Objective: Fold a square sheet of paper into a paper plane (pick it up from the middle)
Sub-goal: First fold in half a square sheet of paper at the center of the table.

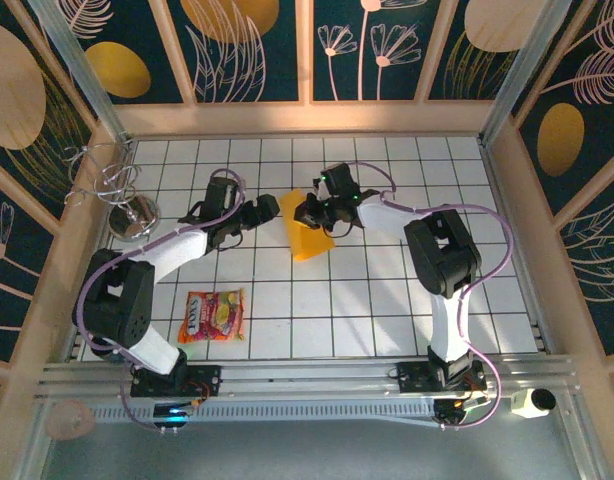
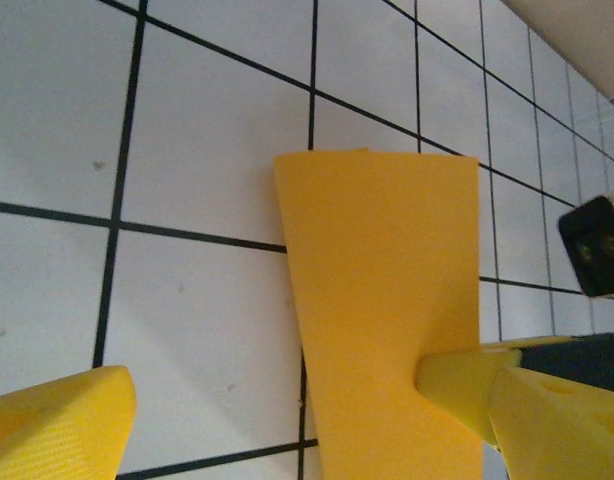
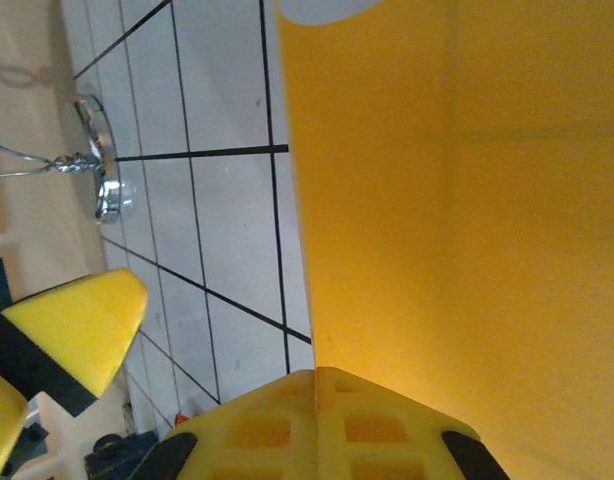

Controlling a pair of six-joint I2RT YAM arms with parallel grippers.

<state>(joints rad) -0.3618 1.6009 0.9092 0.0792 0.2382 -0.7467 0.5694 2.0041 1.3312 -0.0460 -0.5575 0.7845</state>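
Near the middle of the tiled table (image 1: 387,300), a little toward the far side, I see the folded sheet of paper (image 1: 307,240), plain orange-yellow, narrower at its far end and widening toward the arms. The right gripper (image 1: 309,212) reaches in from the right and is clenched on it. In the right wrist view its two fingers (image 3: 317,425) are pressed together and the paper (image 3: 437,200) rises straight out of the seam between them.

The left gripper (image 1: 269,213) sits just beside the sheet's left edge with its jaws spread wide and nothing between them. From the left wrist camera one fingertip (image 2: 57,420) is over bare tile, and the other (image 2: 462,385) overlaps the paper (image 2: 387,280). I cannot tell whether that tip actually touches the sheet.

A red-and-yellow snack packet (image 1: 213,315) lies flat near the left arm's base, well apart from the paper. A chrome wire stand (image 1: 132,210) stands at the table's left edge.
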